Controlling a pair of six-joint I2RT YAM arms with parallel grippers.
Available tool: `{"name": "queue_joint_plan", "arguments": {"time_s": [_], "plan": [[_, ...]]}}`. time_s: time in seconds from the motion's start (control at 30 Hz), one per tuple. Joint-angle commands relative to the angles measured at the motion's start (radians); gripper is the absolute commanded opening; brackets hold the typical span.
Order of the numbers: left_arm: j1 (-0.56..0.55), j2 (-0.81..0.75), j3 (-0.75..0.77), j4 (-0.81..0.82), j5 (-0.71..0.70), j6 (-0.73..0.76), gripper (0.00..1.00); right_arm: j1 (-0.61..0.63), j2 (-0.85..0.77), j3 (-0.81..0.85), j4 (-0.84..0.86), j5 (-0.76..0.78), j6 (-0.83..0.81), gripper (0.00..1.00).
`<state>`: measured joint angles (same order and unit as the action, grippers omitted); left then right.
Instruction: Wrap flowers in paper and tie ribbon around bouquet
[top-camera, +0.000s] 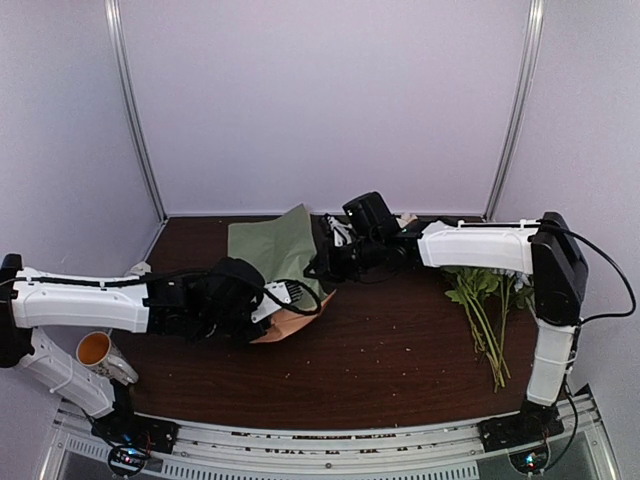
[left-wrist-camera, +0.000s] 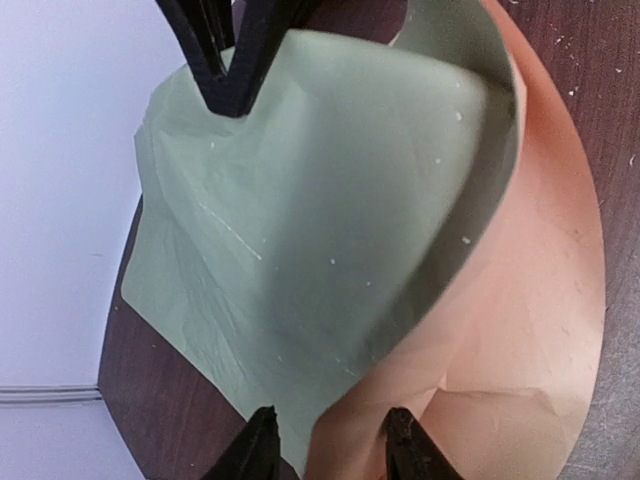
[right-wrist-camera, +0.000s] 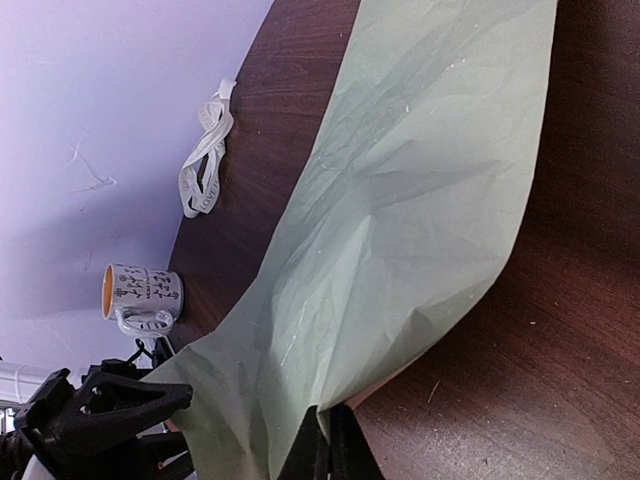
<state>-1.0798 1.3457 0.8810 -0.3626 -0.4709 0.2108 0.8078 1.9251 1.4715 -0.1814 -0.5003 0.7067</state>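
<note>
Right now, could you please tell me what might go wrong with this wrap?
1. The right gripper is shut on the thin paper while the left gripper straddles its curled edge; opposing pulls could tear it.
2. The flowers lie apart from the paper, so it may get folded empty.

A dark brown wooden table, flecked with pale specks, stands in a booth of plain, pale lilac-white panels under even light: a far wall, a left wall and a right wall. A slim metal left post and right post mark the far corners. A ribbed metal rail runs along the near edge.
</note>
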Motion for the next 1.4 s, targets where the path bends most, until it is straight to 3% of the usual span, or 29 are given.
{"name": "queue_joint_plan", "arguments": {"time_s": [0.0, 0.23, 0.27, 0.33, 0.37, 0.5, 0.57, 0.67, 0.83, 0.87, 1.13, 1.37], "plan": [[0.003, 0.023, 0.014, 0.005, 0.018, 0.021, 0.44, 0.006, -0.062, -0.022, 0.030, 0.027, -0.006, 0.00], [0.003, 0.092, 0.043, 0.013, 0.026, 0.012, 0.42, 0.005, -0.092, -0.036, 0.025, 0.038, -0.007, 0.00], [0.003, 0.104, 0.051, 0.013, 0.028, 0.009, 0.36, 0.005, -0.099, -0.040, 0.018, 0.039, -0.010, 0.00], [0.003, 0.126, 0.074, 0.017, 0.011, -0.002, 0.04, 0.005, -0.125, -0.054, 0.014, 0.046, -0.019, 0.00], [0.003, 0.128, 0.083, 0.026, -0.007, -0.009, 0.00, 0.002, -0.141, -0.065, 0.010, 0.050, -0.022, 0.01], [0.003, 0.095, 0.090, 0.107, -0.092, -0.055, 0.00, -0.038, -0.249, -0.159, 0.037, 0.050, -0.024, 0.46], [0.003, 0.054, 0.078, 0.167, -0.131, -0.089, 0.00, -0.071, -0.319, -0.239, 0.052, 0.064, -0.025, 0.63], [0.003, -0.029, 0.033, 0.282, -0.143, -0.155, 0.00, -0.124, -0.413, -0.324, 0.027, 0.079, -0.040, 0.79], [0.003, -0.134, -0.062, 0.436, -0.170, -0.249, 0.00, -0.197, -0.519, -0.462, 0.018, 0.095, -0.038, 0.91], [0.003, -0.146, -0.082, 0.465, -0.163, -0.261, 0.00, -0.203, -0.525, -0.483, 0.030, 0.085, -0.032, 0.98], [0.002, -0.172, -0.176, 0.539, -0.159, -0.356, 0.00, -0.207, -0.404, -0.496, 0.148, -0.078, 0.068, 1.00], [0.003, -0.206, -0.256, 0.602, -0.185, -0.476, 0.00, -0.224, -0.312, -0.444, 0.086, 0.039, -0.062, 0.99]]}}
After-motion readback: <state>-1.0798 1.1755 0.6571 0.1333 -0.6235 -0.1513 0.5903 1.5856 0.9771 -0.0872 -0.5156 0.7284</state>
